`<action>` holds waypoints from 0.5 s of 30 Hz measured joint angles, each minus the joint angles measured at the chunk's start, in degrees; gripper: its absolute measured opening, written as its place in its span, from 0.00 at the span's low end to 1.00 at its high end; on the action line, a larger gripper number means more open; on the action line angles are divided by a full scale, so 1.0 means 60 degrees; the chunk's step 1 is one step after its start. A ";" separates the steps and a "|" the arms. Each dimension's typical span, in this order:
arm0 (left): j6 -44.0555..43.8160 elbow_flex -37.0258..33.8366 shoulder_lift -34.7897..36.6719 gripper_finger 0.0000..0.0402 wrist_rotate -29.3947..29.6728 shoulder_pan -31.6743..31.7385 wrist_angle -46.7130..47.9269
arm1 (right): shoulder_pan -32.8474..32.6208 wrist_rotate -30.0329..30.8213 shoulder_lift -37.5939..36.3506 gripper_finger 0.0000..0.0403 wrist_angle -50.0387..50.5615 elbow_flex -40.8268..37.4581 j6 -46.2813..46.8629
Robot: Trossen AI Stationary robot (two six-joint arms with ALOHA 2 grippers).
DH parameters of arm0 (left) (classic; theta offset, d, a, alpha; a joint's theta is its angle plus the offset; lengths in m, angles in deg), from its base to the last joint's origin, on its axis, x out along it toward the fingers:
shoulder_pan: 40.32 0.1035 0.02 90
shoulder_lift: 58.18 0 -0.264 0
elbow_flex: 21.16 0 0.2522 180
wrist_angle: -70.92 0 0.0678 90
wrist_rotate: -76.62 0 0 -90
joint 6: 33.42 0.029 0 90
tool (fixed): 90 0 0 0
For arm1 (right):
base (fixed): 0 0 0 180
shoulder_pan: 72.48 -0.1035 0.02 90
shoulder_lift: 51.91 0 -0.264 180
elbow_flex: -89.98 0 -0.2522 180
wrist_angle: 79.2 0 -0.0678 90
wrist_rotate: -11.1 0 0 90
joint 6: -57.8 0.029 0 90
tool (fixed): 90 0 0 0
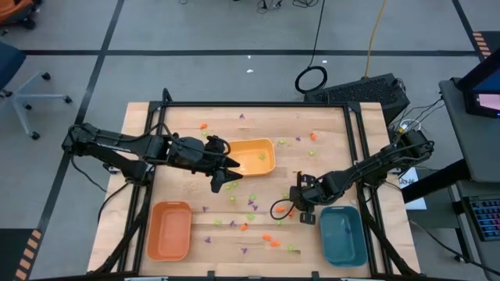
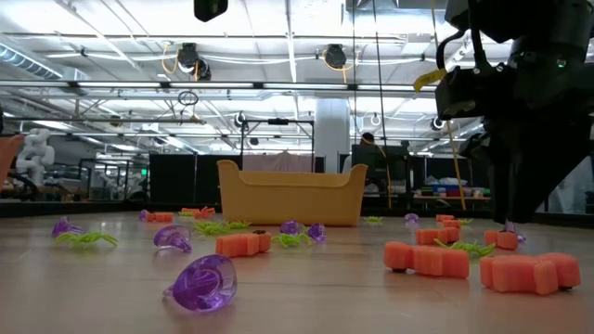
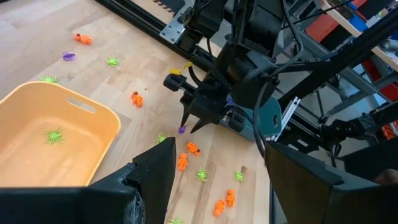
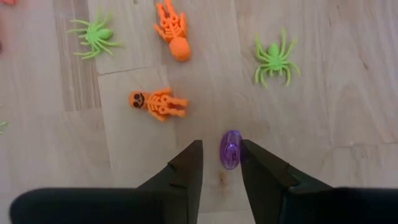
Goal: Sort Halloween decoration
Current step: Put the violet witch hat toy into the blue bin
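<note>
High view: the right gripper [image 1: 299,204] is pointing down at the table [image 1: 195,117] just left of the teal tray [image 1: 342,236], among scattered Halloween decoration pieces [image 1: 258,221]. The left gripper [image 1: 227,181] is hanging beside the yellow tray's [image 1: 251,155] lower left corner. The orange tray [image 1: 169,230] is sitting at the near left.

Low view: purple rings, orange skeletons and green spiders are lying across the wood in front of the yellow tray; one arm is pointing down at the right edge toward a small purple piece.

Left wrist view: the left fingers [image 3: 152,171] are standing apart with nothing between them. One green spider [image 3: 54,135] is lying inside the yellow tray. The right gripper's tips are meeting the table at a purple piece.

Right wrist view: the right fingers [image 4: 189,167] are standing narrowly apart around a purple ring [image 4: 230,149]; the ring is touching one finger, with a gap at the other. Two orange skeletons [image 4: 157,102] and two green spiders are lying beyond
</note>
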 joint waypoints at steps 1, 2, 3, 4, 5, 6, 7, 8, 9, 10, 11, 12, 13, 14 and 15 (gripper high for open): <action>0.0000 0.0000 0.0000 0.61 0.0000 0.0000 0.0000 | 0.0000 0.0000 0.0000 0.21 0.0000 0.0000 0.0000; 0.0000 0.0000 0.0000 0.61 0.0000 0.0000 0.0002 | 0.0000 0.0000 0.0000 0.20 0.0000 0.0000 0.0000; 0.0000 0.0000 0.0000 0.61 0.0000 0.0000 0.0000 | 0.0000 0.0000 0.0000 0.18 0.0000 0.0000 0.0000; -0.0001 0.0000 0.0000 0.61 0.0000 0.0000 0.0003 | 0.0000 0.0000 0.0000 0.16 0.0000 0.0000 0.0000; 0.0000 0.0000 0.0000 0.61 0.0000 0.0000 0.0000 | 0.0000 0.0000 0.0000 0.14 0.0000 0.0000 0.0000; 0.0000 0.0000 0.0000 0.61 0.0000 0.0000 0.0000 | 0.0000 0.0000 0.0000 0.12 0.0000 0.0000 0.0000; 0.0000 0.0000 0.0000 0.61 0.0000 0.0000 0.0000 | 0.0000 0.0000 0.0000 0.10 0.0000 0.0000 -0.0004; 0.0000 0.0000 0.0000 0.61 0.0000 0.0000 0.0002 | 0.0000 0.0000 0.0002 0.08 -0.0002 0.0000 -0.0002; 0.0000 0.0000 0.0000 0.61 0.0000 0.0000 0.0000 | 0.0000 0.0000 0.0002 0.06 -0.0005 0.0000 -0.0004; 0.0000 0.0000 0.0000 0.61 0.0000 0.0000 0.0003 | 0.0000 0.0000 0.0004 0.03 -0.0013 0.0000 -0.0004; 0.0000 0.0000 0.0000 0.61 0.0000 0.0000 0.0000 | 0.0000 0.0000 0.0004 0.02 -0.0024 0.0000 -0.0004; 0.0000 0.0000 0.0000 0.61 0.0000 0.0000 0.0004 | 0.0000 0.0000 0.0004 0.01 -0.0040 0.0000 -0.0004; 0.0000 0.0000 0.0000 0.61 0.0000 0.0000 0.0000 | 0.0000 0.0000 0.0004 0.01 -0.0040 0.0000 -0.0004; 0.0000 0.0000 0.0000 0.61 0.0000 0.0000 0.0001 | 0.0000 0.0000 0.0004 0.01 -0.0039 0.0000 -0.0004; 0.0013 0.0000 0.0000 0.61 0.0000 0.0000 0.0002 | 0.0000 -0.0006 0.0004 0.01 -0.0049 0.0000 -0.0001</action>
